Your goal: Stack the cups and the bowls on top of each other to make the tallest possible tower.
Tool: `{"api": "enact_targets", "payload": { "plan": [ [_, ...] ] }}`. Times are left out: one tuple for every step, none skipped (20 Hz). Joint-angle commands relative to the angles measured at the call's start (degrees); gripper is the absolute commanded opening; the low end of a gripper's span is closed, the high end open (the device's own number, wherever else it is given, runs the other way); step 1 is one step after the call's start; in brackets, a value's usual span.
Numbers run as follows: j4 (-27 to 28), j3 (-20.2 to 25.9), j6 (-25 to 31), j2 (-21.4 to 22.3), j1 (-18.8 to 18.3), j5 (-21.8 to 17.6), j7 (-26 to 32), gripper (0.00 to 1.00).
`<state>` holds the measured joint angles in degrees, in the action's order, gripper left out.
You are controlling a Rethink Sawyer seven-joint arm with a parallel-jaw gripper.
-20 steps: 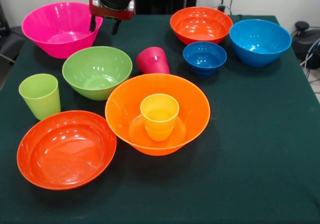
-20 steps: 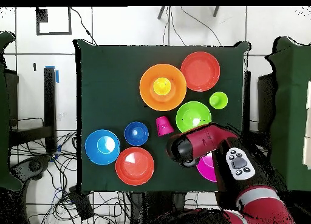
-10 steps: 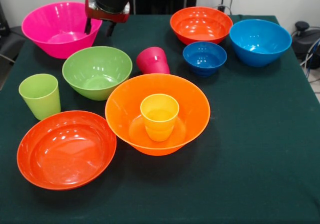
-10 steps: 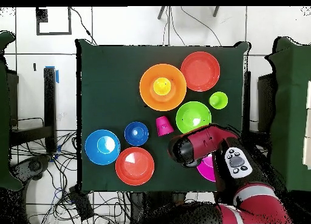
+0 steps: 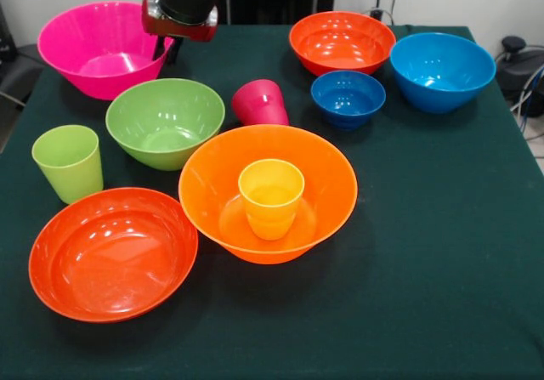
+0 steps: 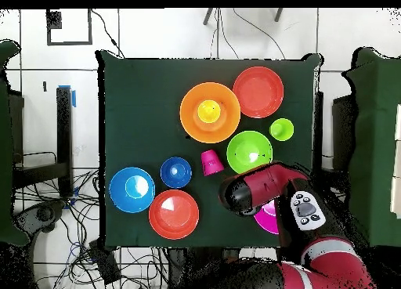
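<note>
My gripper (image 5: 167, 50) hangs nearly closed at the right rim of the big pink bowl (image 5: 89, 53), one finger over the bowl's inside and the other just outside it. In front stand the green bowl (image 5: 166, 121) and the lime green cup (image 5: 68, 161). The red-pink cup (image 5: 260, 102) lies tipped beside the green bowl. Inside the big orange bowl (image 5: 327, 184) the yellow-orange cup (image 5: 271, 197) stands upright. In the overhead view the arm (image 6: 262, 188) covers the gripper and most of the pink bowl (image 6: 268, 218). No tower stands anywhere.
One shallow red-orange bowl (image 5: 110, 257) sits at the front left, another (image 5: 340, 42) at the back. The small dark blue bowl (image 5: 348, 98) and the light blue bowl (image 5: 442, 70) sit at the back right. Dark green cloth (image 5: 442, 252) covers the table.
The gripper has barely moved and is still at the pink bowl's right rim. All bowls and cups have kept their places.
</note>
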<state>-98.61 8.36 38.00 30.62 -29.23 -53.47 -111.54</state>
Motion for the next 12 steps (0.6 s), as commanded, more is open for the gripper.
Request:
{"api": "enact_targets", "payload": {
  "plan": [
    [2.46,2.09,-8.29,-0.58,1.54,-2.76,-1.44,0.00],
    [1.94,1.32,-8.56,-0.13,2.00,-1.90,-3.48,0.00],
    [1.82,1.26,-8.14,0.00,2.17,-1.42,-3.35,0.00],
    [1.71,1.21,-7.73,0.13,2.34,-0.94,-3.22,0.00],
    [1.71,0.91,-7.62,0.21,2.78,-0.78,-3.51,0.00],
    [1.63,0.56,-7.48,0.35,3.18,-0.60,-3.97,0.00],
    [1.58,0.16,-7.45,0.52,3.68,-0.58,-4.46,0.00],
    [1.39,-0.22,-7.06,0.96,4.10,-0.31,-4.81,0.00],
    [1.20,-0.59,-6.66,1.40,4.53,-0.03,-5.15,0.00],
    [0.92,-1.06,-6.12,2.04,5.12,0.27,-5.57,0.00],
    [0.75,-1.45,-5.51,2.80,5.78,0.48,-5.67,0.00],
    [0.56,-1.58,-4.22,3.75,6.35,1.11,-5.18,0.00]
  ]
}}
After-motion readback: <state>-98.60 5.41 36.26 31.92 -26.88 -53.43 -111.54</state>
